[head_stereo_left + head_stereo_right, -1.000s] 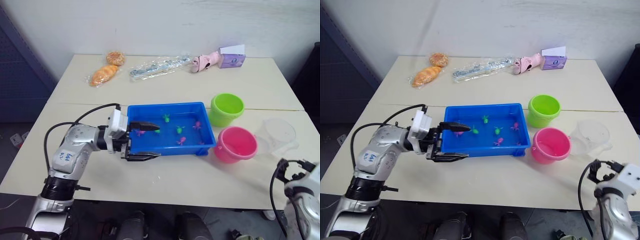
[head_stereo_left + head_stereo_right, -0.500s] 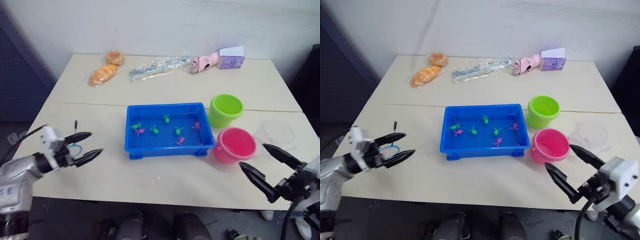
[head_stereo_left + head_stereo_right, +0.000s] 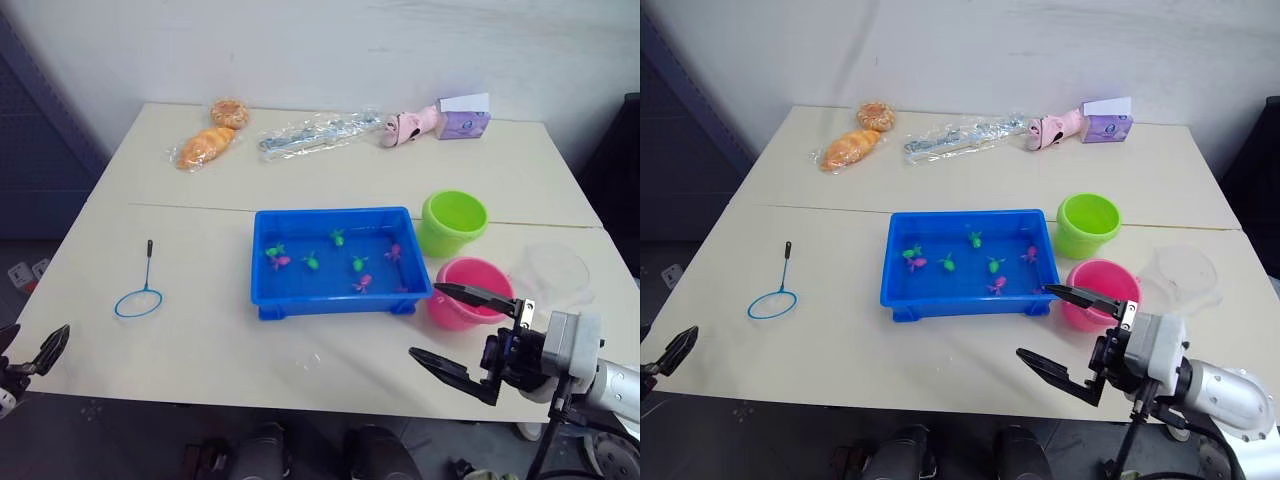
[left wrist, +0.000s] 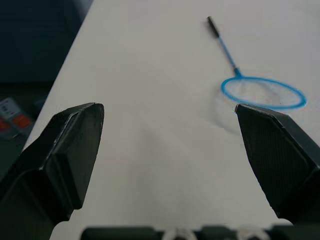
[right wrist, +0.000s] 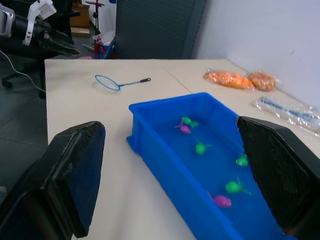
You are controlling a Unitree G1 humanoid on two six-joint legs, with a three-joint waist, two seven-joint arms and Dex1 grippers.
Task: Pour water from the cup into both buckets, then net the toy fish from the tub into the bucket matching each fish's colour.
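Left eye view: net (image 3: pixel 137 297) flat on table (image 3: pixel 200 200), well left of blue tub (image 3: pixel 340 262); right gripper (image 3: pixel 462 325) wide open, empty, near pink bucket (image 3: pixel 470 290). Left wrist view: left gripper (image 4: pixel 170 130) spread wide, empty, near net. Right wrist view: fish (image 5: pixel 202 148) inside tub.

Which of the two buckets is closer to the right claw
The pink bucket. It sits right beside the open right claw, one finger reaching over its front rim, while the lime green bucket stands farther back on the table.
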